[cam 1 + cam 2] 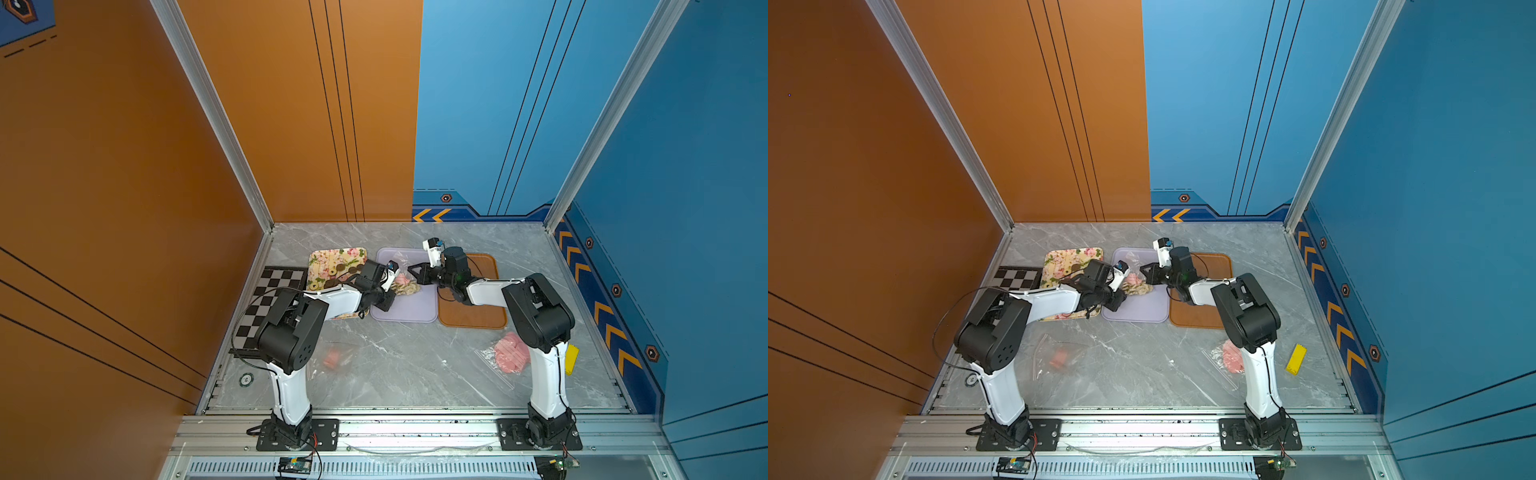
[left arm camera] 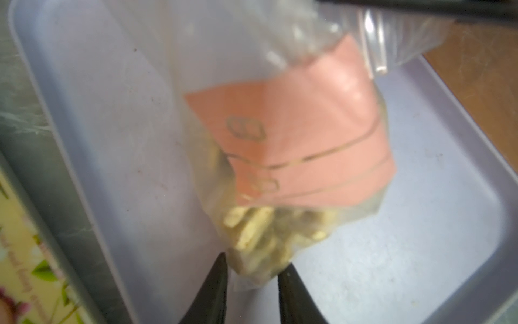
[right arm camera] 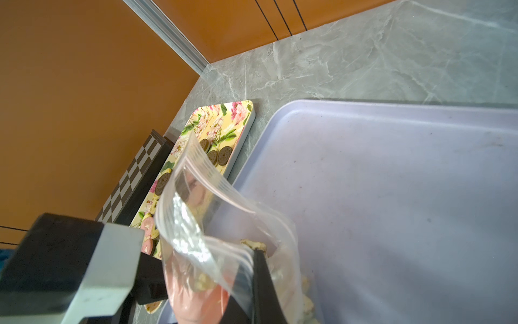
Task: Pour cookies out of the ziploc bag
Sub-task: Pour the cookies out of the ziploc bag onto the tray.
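Cookies (image 2: 252, 230), cream-coloured and blurred, sit bunched in the bottom corner of the ziploc bag (image 2: 280, 70), which hangs over the lavender tray (image 2: 112, 112) in the middle of the table (image 1: 415, 374).

The left arm folds sharply at the elbow and reaches in over the floral tray (image 1: 322, 257) with its wrist dipped. The left pincer (image 2: 253, 263) has its jaws a little apart, with the cookie-filled corner between them and both tips against the plastic. Whether they truly grip it I cannot tell. The right arm stretches low across the brown tray (image 1: 478, 318). The right pincer (image 1: 413, 272) points toward the other arm and is pressed together on the bag near its zip strip.

The left wrist view best shows a pink card (image 2: 294, 120) inside the bag, above the cookies. The right wrist view best shows the zip strip (image 3: 196, 160) curling upward, and dark round biscuits (image 3: 224, 155) lying on the floral tray. Both top views add two more clear bags on the table, one holding pink discs (image 1: 509, 353), and a checkerboard (image 1: 274, 286) beside the floral tray.
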Motion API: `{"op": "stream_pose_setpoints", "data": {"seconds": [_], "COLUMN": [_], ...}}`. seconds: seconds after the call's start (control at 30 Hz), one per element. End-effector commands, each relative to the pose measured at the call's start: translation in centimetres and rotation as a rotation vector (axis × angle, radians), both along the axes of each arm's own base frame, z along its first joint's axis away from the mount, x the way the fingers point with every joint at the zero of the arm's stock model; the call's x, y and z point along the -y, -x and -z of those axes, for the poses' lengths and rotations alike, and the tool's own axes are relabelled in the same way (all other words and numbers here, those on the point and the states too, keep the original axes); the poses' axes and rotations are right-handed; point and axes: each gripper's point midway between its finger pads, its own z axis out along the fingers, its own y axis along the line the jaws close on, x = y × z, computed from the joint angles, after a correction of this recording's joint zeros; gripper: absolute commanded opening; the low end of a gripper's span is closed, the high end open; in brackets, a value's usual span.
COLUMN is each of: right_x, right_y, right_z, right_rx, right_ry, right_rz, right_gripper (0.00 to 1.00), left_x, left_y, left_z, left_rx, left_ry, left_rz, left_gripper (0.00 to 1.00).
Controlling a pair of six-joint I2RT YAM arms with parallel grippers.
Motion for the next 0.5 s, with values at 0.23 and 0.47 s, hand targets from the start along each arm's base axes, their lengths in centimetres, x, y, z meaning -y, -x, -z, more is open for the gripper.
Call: {"op": "stream_pose_setpoints", "data": {"seconds": [0.23,0.47], "right_x": [0.0,0.2], "right_y": [-0.7,-0.9], "right_z": [-1.0,-0.9], "right_rx": [0.006,-0.002], "right_ry": [-0.036,-0.043], "right_rz": [-0.004,0.003], "right_gripper": [0.00,0.00], "left_x": [0.7,0.7], "left_y": [1.0,1.5], "left_z": [0.6,0.7], "left_rx": [-0.026,-0.029], "left_ry": [-0.018,-0.025], "left_rz": [0.056,0.054], "left_gripper": [0.11,0.02]}}
